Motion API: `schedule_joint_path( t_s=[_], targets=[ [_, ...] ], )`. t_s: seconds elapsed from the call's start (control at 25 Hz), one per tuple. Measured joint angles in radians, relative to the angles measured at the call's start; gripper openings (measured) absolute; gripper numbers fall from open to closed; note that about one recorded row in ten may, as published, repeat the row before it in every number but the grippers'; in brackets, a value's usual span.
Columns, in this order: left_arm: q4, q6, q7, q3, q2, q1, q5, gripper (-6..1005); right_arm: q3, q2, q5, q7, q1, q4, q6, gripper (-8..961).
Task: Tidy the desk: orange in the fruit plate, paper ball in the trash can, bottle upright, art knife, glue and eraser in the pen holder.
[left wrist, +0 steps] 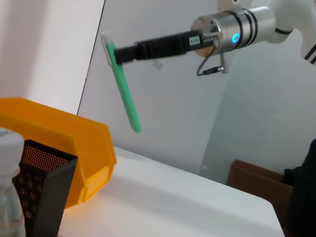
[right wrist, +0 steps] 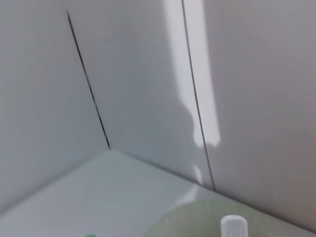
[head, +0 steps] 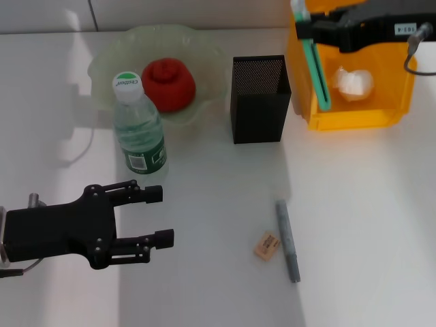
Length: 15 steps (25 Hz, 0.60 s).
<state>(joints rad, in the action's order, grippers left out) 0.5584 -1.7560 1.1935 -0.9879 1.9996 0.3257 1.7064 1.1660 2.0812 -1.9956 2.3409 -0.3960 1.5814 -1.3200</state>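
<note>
Head view only: eraser [head: 267, 246] beside grey stick [head: 287, 240], near-centre desk [head: 368, 204]. Left gripper [head: 160, 216] fingers open, near bottle [head: 139, 125]. Right gripper [head: 304, 27] clamps green knife [head: 317, 71] over bin [head: 354, 119] w/ paper ball [head: 353, 83]; orange [head: 168, 84] in plate [head: 208, 61], holder [head: 258, 99] between.

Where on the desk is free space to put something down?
Free: the stretch between the left gripper and the eraser, and the desk right of the grey stick. Crowded: the far edge, with bottle, fruit plate, pen holder, trash can.

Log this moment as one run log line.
done: orange in fruit plate, paper ball in trash can, bottle upright | left gripper open near bottle | right gripper holding green knife above trash can | eraser on desk
</note>
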Motion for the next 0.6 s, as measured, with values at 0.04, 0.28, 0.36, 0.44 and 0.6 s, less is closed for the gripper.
schedule_joint_path(
  t_s=[0.04,0.28,0.36,0.44,0.6],
  targets=[
    [0.000,0.000,0.000,0.000,0.002,0.003,0.002,780,-0.010,-0.001,0.123,-0.073,0.006,-0.088,0.050,164],
    [0.000,-0.003,0.000,0.000,0.002,0.006,0.000,780,-0.074,0.000,0.500,-0.441,-0.105,-0.627,0.131,177],
    [0.000,-0.004,0.000,0.000,0.002,0.006,-0.001,780,-0.082,0.000,0.565,-0.521,-0.143,-0.750,0.150,183],
    [0.000,-0.004,0.000,0.000,0.002,0.006,-0.001,781,-0.085,0.000,0.630,-0.604,-0.173,-0.853,0.172,189],
    [0.000,0.000,0.000,0.000,0.005,0.003,-0.001,781,-0.084,0.004,0.706,-0.718,-0.203,-0.962,0.229,202]
  ],
)
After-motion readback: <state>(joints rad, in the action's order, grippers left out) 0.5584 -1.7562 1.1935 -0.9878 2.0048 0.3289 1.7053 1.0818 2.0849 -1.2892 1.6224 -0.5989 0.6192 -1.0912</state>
